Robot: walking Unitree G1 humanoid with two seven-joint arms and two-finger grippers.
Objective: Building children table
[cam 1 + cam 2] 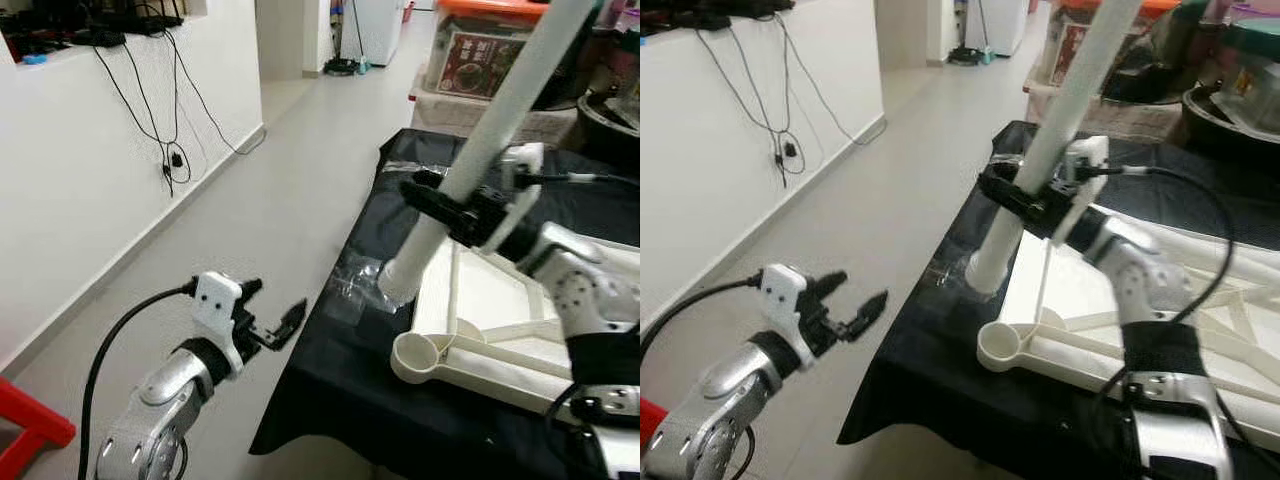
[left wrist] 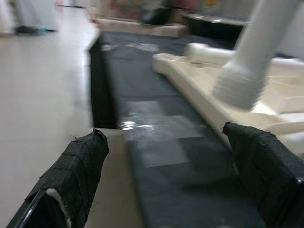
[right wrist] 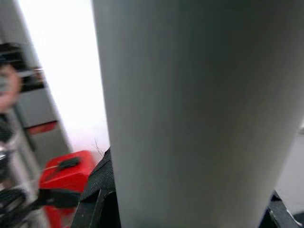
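Right jaws [image 1: 455,205] clamp the table leg [image 1: 490,140] (tilted).

tabletop frame [image 1: 500,330] flat on the bench [image 1: 340,390], table leg [image 1: 480,160] leaning over its left corner, wall [image 1: 90,170] off left

A black-covered table [image 1: 340,370] fills the lower right; on it lies a cream children's tabletop [image 1: 500,330], upside down, by the near edge.

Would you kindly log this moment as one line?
right gripper: shut on white plastic table leg | leg end at cream tabletop corner | left gripper: open, moving
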